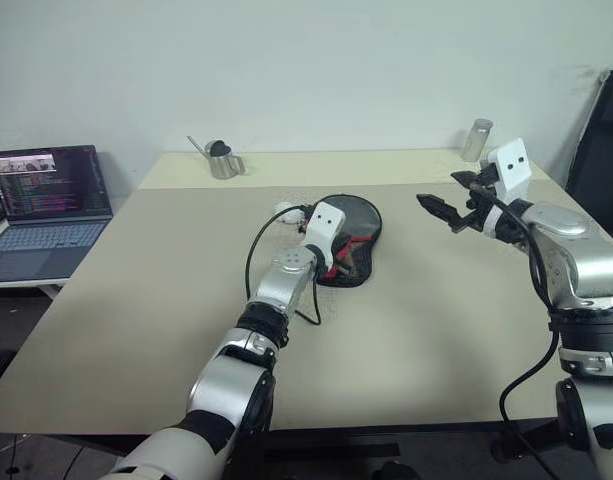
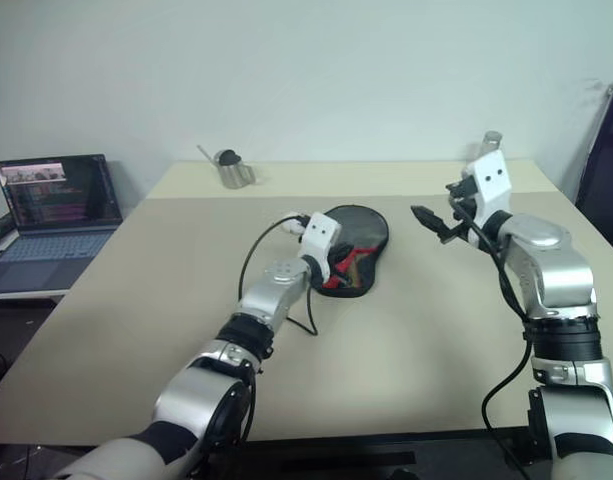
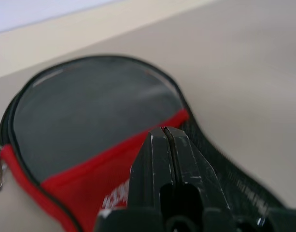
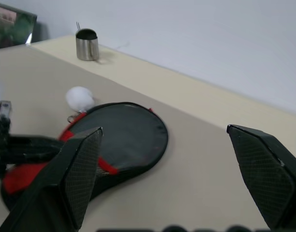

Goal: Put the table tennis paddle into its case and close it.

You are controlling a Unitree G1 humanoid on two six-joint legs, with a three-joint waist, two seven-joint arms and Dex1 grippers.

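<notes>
**Case lies flat mid-table, left gripper over it with fingers together**

The case point(image 1: 351, 235) is the landmark here: it lies flat on the beige table point(image 1: 166, 330), round black end pointing toward the far edge, red portion and mesh pocket toward the near side. Its zipper rim runs around the round end, with a small metal pull showing at the edge beside the red part. Whether the table tennis paddle is inside cannot be told from the outside.

The left gripper point(image 1: 338, 262) hovers over the near, red end of the case, its two black fingers point(image 3: 162, 159) pressed together with nothing between them. Whether they touch the fabric is unclear.

The right gripper point(image 1: 456, 205) hangs in the air well to the right of the case and above table level, its fingers point(image 4: 77, 169) spread wide apart and empty, pointing back toward the case.

A small white ball point(image 4: 79, 98) sits just beside the round end of the case, on its left. A metal cup point(image 1: 224, 160) stands farther back and left of the case. A clear jar point(image 1: 477, 139) stands far to the case's right at the back edge. A laptop point(image 1: 46, 205) is open on a lower surface well left of the case.
</notes>
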